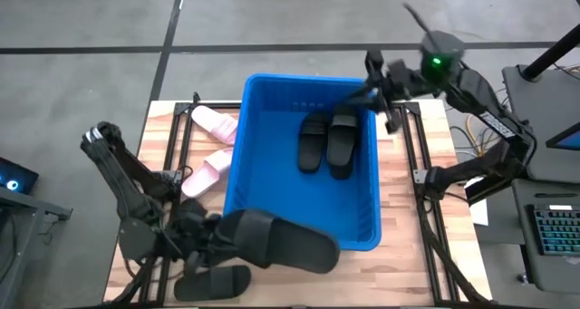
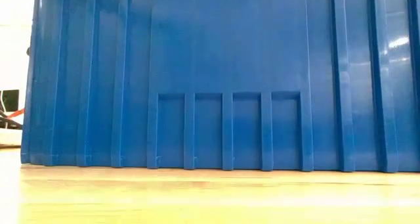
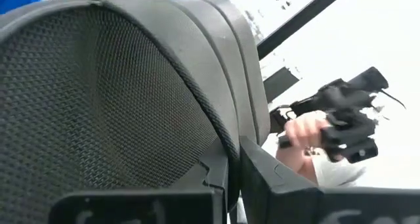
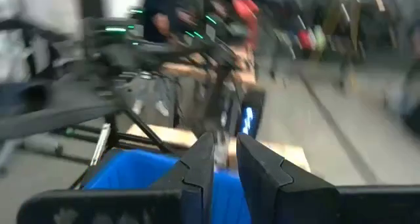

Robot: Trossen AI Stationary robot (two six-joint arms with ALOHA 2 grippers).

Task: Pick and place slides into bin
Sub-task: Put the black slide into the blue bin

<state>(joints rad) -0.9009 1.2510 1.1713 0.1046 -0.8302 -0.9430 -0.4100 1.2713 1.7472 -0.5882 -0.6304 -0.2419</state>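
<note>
A large, deep, bright-blue rectangular plastic bin [image 1: 276, 91] is seen at the centre of the pale wooden bench [image 1: 408, 264], with two matte black ribbed-strap slides [image 1: 326, 141] lying side by side on its floor toward the 1 o'clock corner. A third matte black slide [image 1: 276, 239] is gripped by its strap in the closed fingers of the left end effector [image 1: 213, 236] at about 7 o'clock, and is held lifted, its far end overlapping the bin's near rim. In the left wrist view, the held slide's ribbed strap fills most of the picture. A fourth black slide [image 1: 213, 282] is left flat on the bench just beside it, at the near edge. Two pale pink slides [image 1: 211, 146] are laid on the bench at 10 o'clock, close against the bin's outer left wall. The right end effector [image 1: 379, 87] is poised above the bin's rim at 1 o'clock, its fingers [image 4: 200, 161] set to a narrow gap with nothing held between them. In the low view, only the bin's ribbed blue wall is shown.
</note>
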